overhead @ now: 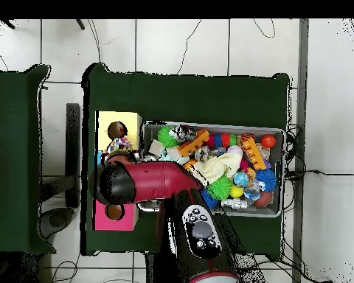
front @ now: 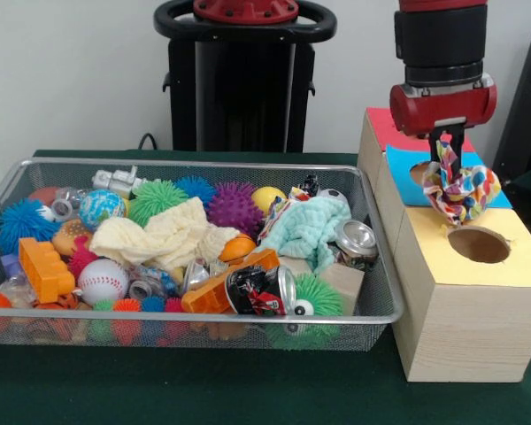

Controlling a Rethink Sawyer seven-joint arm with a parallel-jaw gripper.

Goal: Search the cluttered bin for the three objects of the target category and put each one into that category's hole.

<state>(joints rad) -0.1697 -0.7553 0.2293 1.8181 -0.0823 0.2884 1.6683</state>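
My gripper (front: pixel 446 166) hangs at the right, shut on a confetti-patterned cloth (front: pixel 461 191). The cloth dangles over the seam between the blue-topped box (front: pixel 398 164) and the yellow-topped box (front: pixel 522 257), just behind the yellow box's round hole (front: pixel 478 244). In the overhead view the cloth (overhead: pixel 121 144) shows beside the yellow top's hole (overhead: pixel 113 130), and my arm (overhead: pixel 147 182) covers the gripper. The wire mesh bin (front: pixel 195 164) sits left of the boxes, full of toys. A strip of similar patterned cloth (front: pixel 277 213) lies by the mint cloth (front: pixel 311 228).
A cream cloth (front: pixel 164 235), spiky balls, crushed cans (front: pixel 356 237), a baseball (front: pixel 102 280) and an orange brick (front: pixel 44 268) fill the bin. The red-topped box (front: pixel 380 128) stands behind the blue one. The bin (overhead: pixel 283 173) lies beside the row of boxes on the green table.
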